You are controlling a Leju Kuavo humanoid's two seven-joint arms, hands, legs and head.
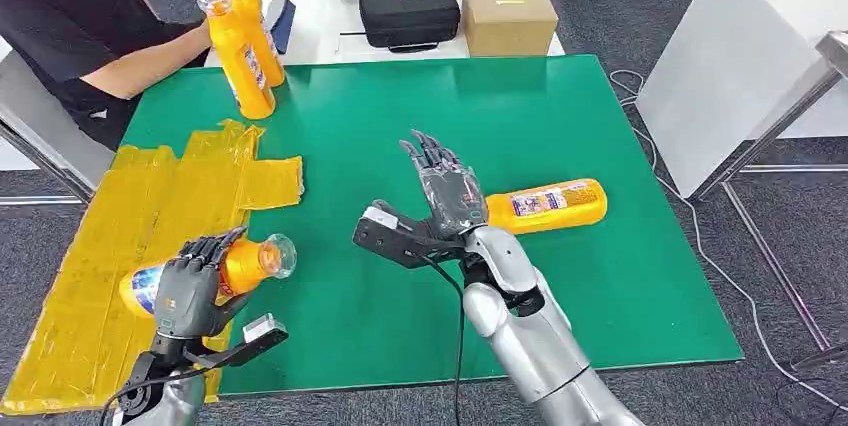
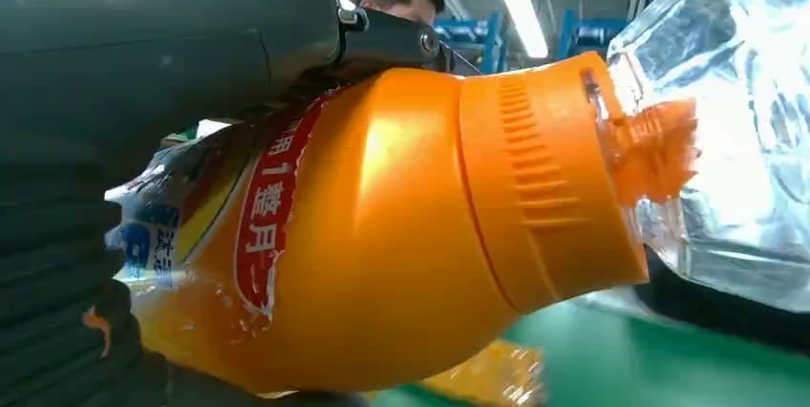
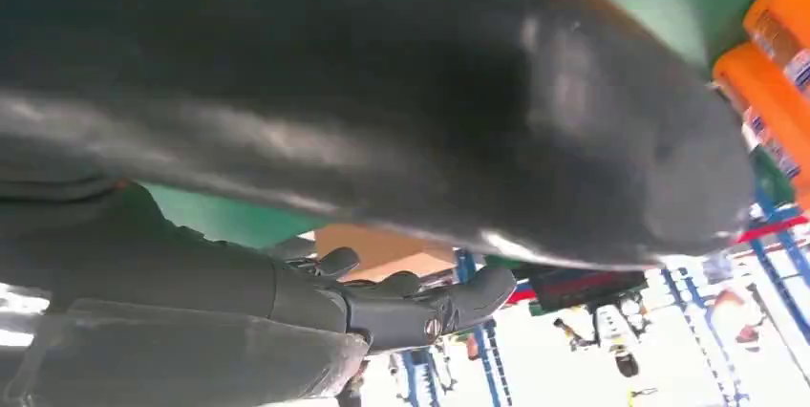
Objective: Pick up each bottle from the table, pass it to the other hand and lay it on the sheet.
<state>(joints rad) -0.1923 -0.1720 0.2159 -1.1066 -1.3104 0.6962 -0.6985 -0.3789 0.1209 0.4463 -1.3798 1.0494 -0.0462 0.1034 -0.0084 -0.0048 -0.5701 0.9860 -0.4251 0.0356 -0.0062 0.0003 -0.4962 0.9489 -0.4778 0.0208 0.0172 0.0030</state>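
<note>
From my head view, my left hand point(image 1: 188, 288) has its fingers point(image 1: 205, 249) wrapped round a bottle point(image 1: 245, 264), held on its side over the yellow sheet point(image 1: 110, 246) with the clear cap pointing toward the green tabletop point(image 1: 400, 116); I judge it is turned flat like this so it can go down lying, not standing. My right hand point(image 1: 445, 186) is raised with fingers apart and holding nothing, just beside a second bottle point(image 1: 548, 205) that lies on the tabletop, probably the next one to pick. Two more bottles point(image 1: 245, 41) stand at the far edge, where a person's hand point(image 1: 203, 39) rests against them. Beyond are a black case point(image 1: 409, 8) and a brown box point(image 1: 508, 13). In the left wrist view the bottle point(image 2: 382, 235) is close against my palm, and its red label point(image 2: 267, 216) carries white Chinese characters that I read as roughly "用1整月"; a blue patch has writing too blurred to read. In the right wrist view my fingers point(image 3: 420, 307) reach out loose, gripping nothing, with orange bottles point(image 3: 778, 73) at the corner, their labels too small to read.
</note>
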